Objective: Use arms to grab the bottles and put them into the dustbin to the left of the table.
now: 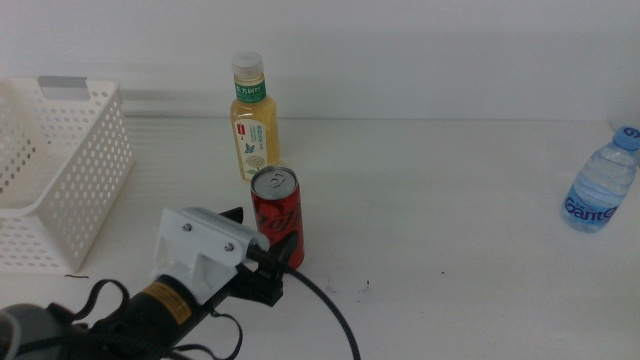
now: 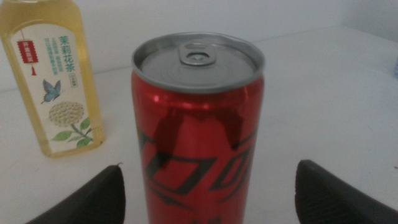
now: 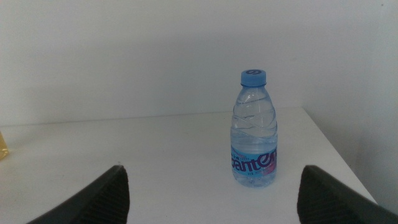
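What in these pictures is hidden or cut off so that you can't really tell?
- Red can: left wrist view's lower edge cuts off its base.
- Dustbin: middle view's left edge cuts it; its inside floor is hidden.
- Right gripper: absent from the middle view.
- Water bottle: small there, label barely legible.

I'm working in a bare robot test space.
Plain white tabletop [image 1: 450, 250] and blank white wall [image 1: 420, 50] show it.

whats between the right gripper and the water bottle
Nothing: in the right wrist view only bare white table lies between the open right gripper and the upright water bottle.
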